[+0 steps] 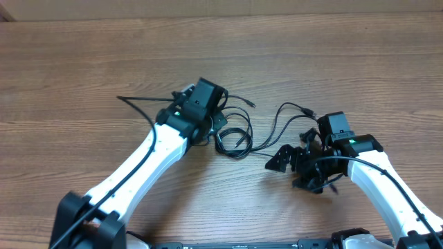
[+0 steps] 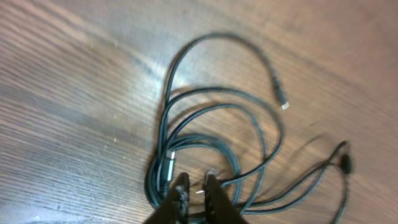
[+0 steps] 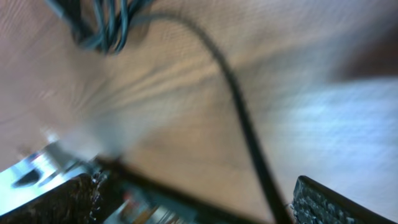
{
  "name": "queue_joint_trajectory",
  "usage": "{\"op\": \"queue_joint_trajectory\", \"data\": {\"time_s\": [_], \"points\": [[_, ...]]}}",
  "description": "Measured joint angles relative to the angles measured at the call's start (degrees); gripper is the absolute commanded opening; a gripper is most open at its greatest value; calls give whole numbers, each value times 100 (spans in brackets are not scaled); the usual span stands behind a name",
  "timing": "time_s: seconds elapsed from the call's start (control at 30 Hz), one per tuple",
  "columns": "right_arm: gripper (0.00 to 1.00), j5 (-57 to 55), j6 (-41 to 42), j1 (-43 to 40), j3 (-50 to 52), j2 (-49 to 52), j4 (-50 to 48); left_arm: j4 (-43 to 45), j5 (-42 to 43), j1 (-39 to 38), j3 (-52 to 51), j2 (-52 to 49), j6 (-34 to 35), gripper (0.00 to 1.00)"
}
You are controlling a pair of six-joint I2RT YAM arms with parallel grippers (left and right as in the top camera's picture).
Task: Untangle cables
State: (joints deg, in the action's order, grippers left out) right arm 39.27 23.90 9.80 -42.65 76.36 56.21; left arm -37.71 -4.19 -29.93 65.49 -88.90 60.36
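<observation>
Wood table point(image 1: 83, 62): brown grain, with both arms reaching in from the near edge.
Cables point(image 2: 165, 146): thin black cords looped over one another around the middle of the table. Some trail toward the right arm.
Plug ends: a small one point(image 2: 283, 99) lies free on the wood at the end of the widest loop, and a silvery one point(image 2: 169, 163) sits inside the bundle.
Left hand point(image 2: 198, 186): right over the coil, its fingers nearly together with only a thin slit between them. I cannot tell whether a strand is pinched.
Right hand point(image 3: 193, 183): fingers spread wide apart and holding nothing. One blurred black cord crosses the table beneath it.
</observation>
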Motion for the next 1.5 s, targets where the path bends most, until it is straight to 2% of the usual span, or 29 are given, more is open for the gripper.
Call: {"op": "queue_joint_trajectory", "data": {"time_s": [0.07, 0.2, 0.3, 0.37, 0.47, 0.53, 0.6, 0.63, 0.83, 0.93, 1.17, 1.3, 1.37, 1.47, 1.5], "points": [[100, 730, -181, 7, 0, 0, 111, 0, -140, 4, 20, 120, -57, 20], [100, 2297, -417, 52, 0, 0, 111, -127, -260, 9, 24, 136, -94, 32], [100, 2935, 179, 68, 4, 0, -424, -186, -297, 9, 24, 136, -105, 40], [100, 3086, 809, 35, 15, 2, -1488, -232, -295, 9, 24, 136, -101, 40], [100, 2669, 1381, -2, -7, 4, -3058, -348, -240, 9, 24, 136, -103, 40], [100, 2039, 1510, 4, -24, 2, -3462, -446, -133, 9, 24, 136, -103, 41], [100, 1368, 1598, 33, -24, 4, -3447, -599, 13, 9, 24, 136, -109, 49], [100, 1073, 1633, 48, -24, 4, -3379, -717, 94, 9, 24, 136, -107, 50], [100, -208, 1718, 149, -24, 4, -2562, -1054, 402, -9, 13, 122, -101, 41], [100, -754, 1740, 155, -24, 4, -2129, -1029, 496, -74, -68, 50, -66, 41], [100, -1421, 1749, 155, -22, 4, -1928, -901, 575, -396, -249, -455, 409, 45], [100, -1537, 1746, 155, -22, 4, -1930, -487, 586, -496, -254, -863, 667, 48], [100, -1580, 1749, 155, -22, 4, -1930, -264, 595, -525, -254, -1040, 728, 43], [100, -1637, 1749, 155, -22, 4, -1932, 2, 636, -553, -254, -1283, 813, 10], [100, -1659, 1751, 155, -22, 4, -1928, 35, 634, -560, -254, -1364, 826, 5]]}}
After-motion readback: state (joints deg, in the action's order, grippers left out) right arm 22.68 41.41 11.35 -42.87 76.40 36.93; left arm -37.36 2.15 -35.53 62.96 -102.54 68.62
